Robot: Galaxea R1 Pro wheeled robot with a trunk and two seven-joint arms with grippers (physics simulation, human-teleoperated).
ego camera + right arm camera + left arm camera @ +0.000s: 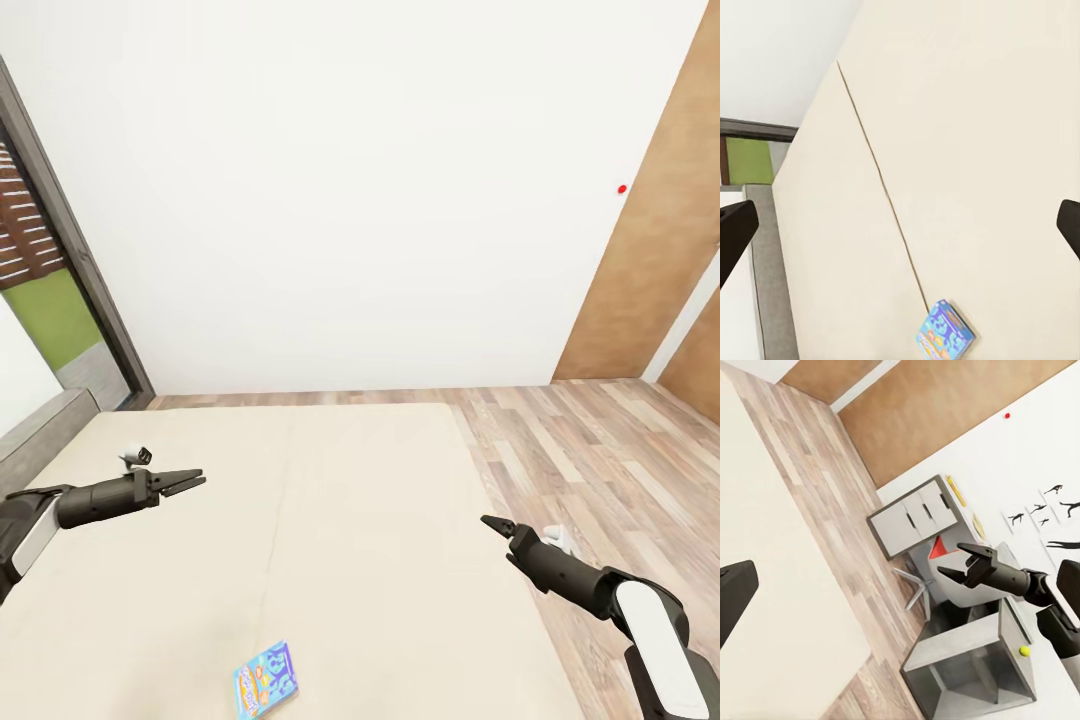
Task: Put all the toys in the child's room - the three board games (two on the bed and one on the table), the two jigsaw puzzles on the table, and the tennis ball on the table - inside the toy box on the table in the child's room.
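bed (300,520): plain beige mattress | blue board game (265,680): flat, lying on it | left gripper (190,483), right gripper (497,525): both spread, empty

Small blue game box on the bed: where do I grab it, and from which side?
The blue box lies flat on the bed, between the arms near the close edge, nothing touching it. Probably best from above, jaws across its narrower width, pinching the two long side edges; flat on the soft mattress, only those thin edges are free. Both the left gripper and right gripper look empty.
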